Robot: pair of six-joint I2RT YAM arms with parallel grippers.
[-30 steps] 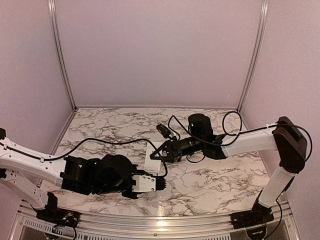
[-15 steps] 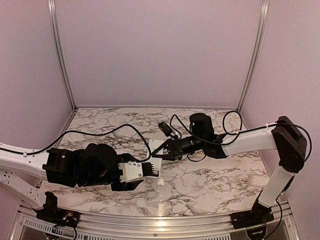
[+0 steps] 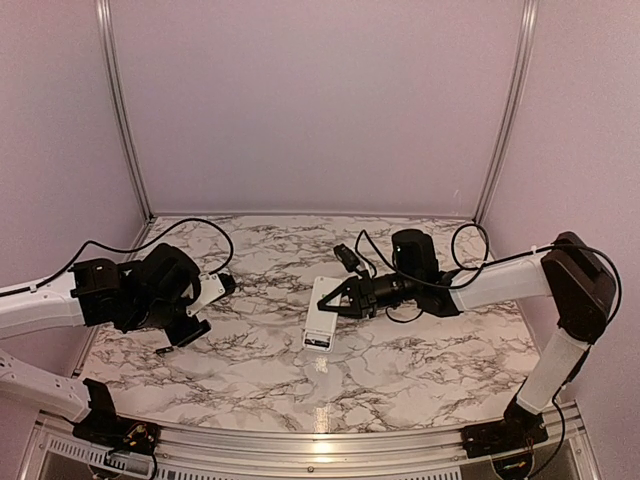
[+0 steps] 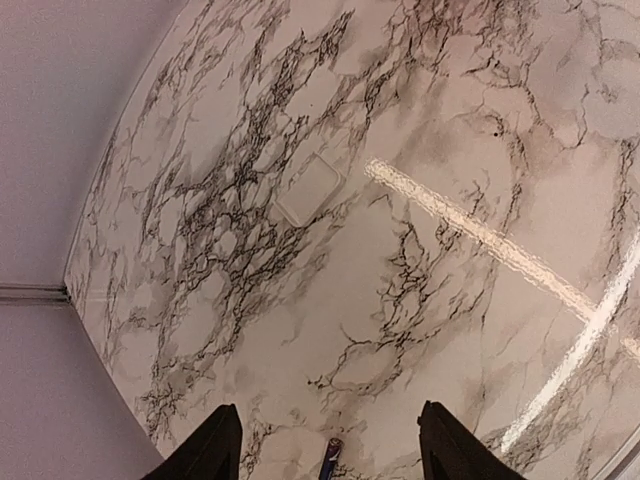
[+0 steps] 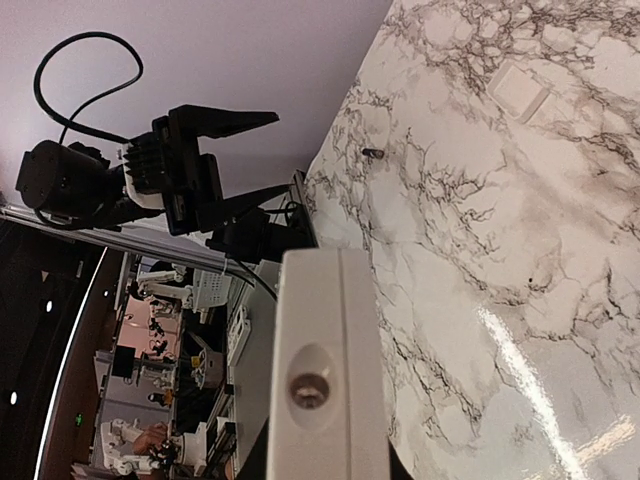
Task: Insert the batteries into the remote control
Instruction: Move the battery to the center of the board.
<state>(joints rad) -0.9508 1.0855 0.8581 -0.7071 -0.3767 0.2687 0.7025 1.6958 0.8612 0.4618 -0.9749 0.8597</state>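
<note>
Since the earlier frames, the left arm (image 3: 60, 305) has withdrawn from the front centre of the desk (image 3: 420, 360) to its left side. The right arm has shifted slightly to the right, and the remote control (image 3: 319, 330) is now exposed in the overhead view.

1. Left tool (image 3: 205, 308): its fingers (image 4: 215, 448) are spread wide and carry nothing. It hangs over the left part of the desk.
2. Battery (image 4: 331, 455): one slim dark cylinder lies on the desk, showing between the spread fingers at the bottom edge of the left wrist view. The right wrist view shows the same battery (image 5: 373, 153) near the tips of the left tool (image 5: 285, 150), apart from them. A second battery cannot be made out.
3. Right tool (image 3: 332, 302): it pinches the far end of the remote control. The white bar (image 5: 325, 360) fills the gap between the fingers in the right wrist view.
4. Remote control: near desk centre, long axis running near to far, open dark battery compartment at the near end. Whether it touches the desk cannot be told.
5. Flat pale plate (image 4: 310, 190): it lies flat on the desk, well apart from the battery.
</note>
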